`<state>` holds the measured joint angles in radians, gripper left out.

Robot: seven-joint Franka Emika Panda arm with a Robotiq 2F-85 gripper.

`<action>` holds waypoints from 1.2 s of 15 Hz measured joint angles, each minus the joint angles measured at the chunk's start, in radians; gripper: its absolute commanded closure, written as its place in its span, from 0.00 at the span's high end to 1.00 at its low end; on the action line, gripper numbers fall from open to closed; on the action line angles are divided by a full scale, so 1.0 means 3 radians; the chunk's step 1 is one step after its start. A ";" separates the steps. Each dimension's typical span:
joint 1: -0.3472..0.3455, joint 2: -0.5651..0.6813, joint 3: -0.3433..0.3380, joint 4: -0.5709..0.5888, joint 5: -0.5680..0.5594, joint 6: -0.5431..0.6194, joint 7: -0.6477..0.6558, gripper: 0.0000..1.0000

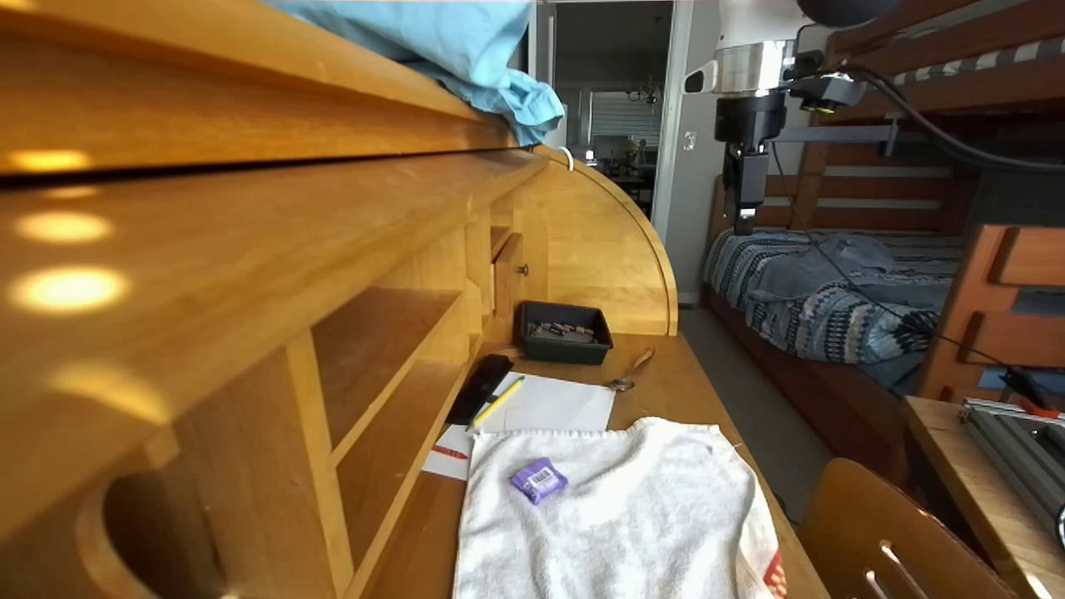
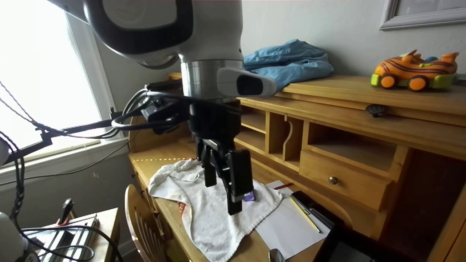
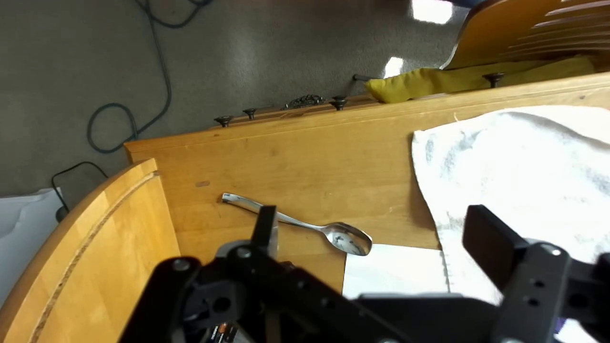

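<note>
The jaws hang spread wide, high over the wooden table (image 3: 295, 166). Below them I see a metal spoon (image 3: 333, 232) lying on it, at a white paper sheet's corner (image 3: 395, 274), near the rumpled white towel (image 3: 519, 190).

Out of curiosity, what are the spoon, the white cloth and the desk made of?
Spoon: polished metal, probably stainless steel; it throws mirror-like reflections. White cloth: soft, matte textile, perhaps cotton terry, judging by its fuzzy surface and folds. Desk: smooth wood, apparently varnished; grain shows and light glints off it. Solid or veneer, I can't tell.
</note>
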<state>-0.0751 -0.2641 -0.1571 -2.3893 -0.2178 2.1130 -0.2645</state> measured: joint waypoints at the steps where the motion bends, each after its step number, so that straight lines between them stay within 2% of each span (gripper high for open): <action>1: 0.0006 0.0015 0.0006 0.0007 0.0011 0.0090 0.0000 1.00; 4: 0.0085 0.0220 0.0080 0.0102 0.0026 0.0605 -0.0024 1.00; 8: 0.0281 0.0782 0.0232 0.0393 0.0478 0.1197 -0.0352 1.00; 12: 0.0310 0.1247 0.0445 0.0736 0.1019 0.1169 -0.0812 1.00; 18: 0.0277 0.1647 0.0669 0.1144 0.1102 0.0776 -0.1042 1.00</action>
<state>0.0080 0.2300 0.0436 -2.0462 0.1128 2.3459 -0.5772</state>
